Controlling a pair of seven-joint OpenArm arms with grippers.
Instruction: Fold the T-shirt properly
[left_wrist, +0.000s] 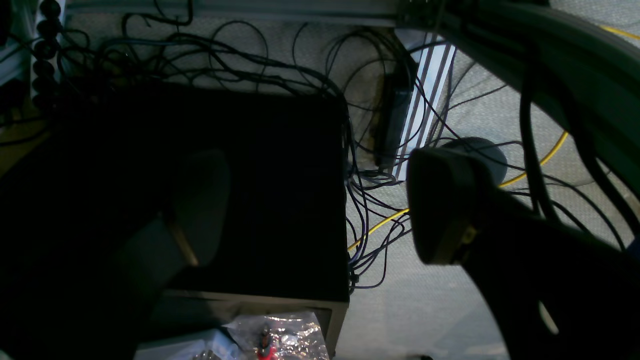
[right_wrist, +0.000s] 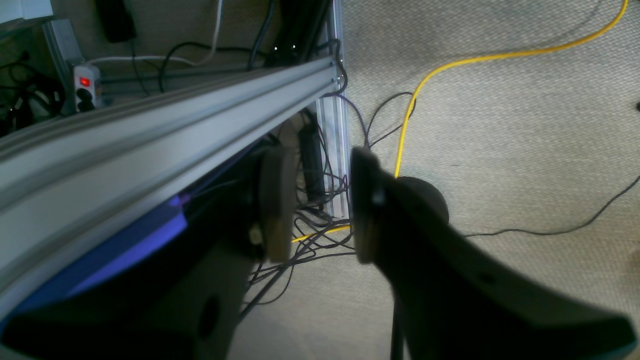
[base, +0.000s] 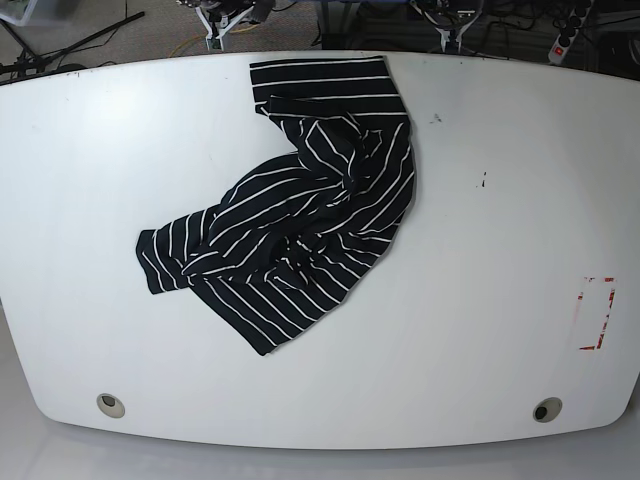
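Note:
The T-shirt (base: 300, 210), black with thin white stripes, lies crumpled on the white table (base: 500, 200) in the base view, spread from the far edge toward the centre-left. Both grippers show at the top edge of that view. In the left wrist view my left gripper (left_wrist: 320, 210) hangs over the floor, its fingers far apart with nothing between them. My right gripper (right_wrist: 317, 205) in the right wrist view also faces the carpet beside the frame, with a narrower empty gap between its pads. The T-shirt appears in neither wrist view.
A red rectangular mark (base: 597, 312) sits near the table's right edge, and two round holes (base: 111, 404) (base: 546, 409) near the front. Below are a black box (left_wrist: 250, 190), tangled cables, a yellow cable (right_wrist: 450, 65), an aluminium rail (right_wrist: 150, 130) and a power strip (right_wrist: 84, 85).

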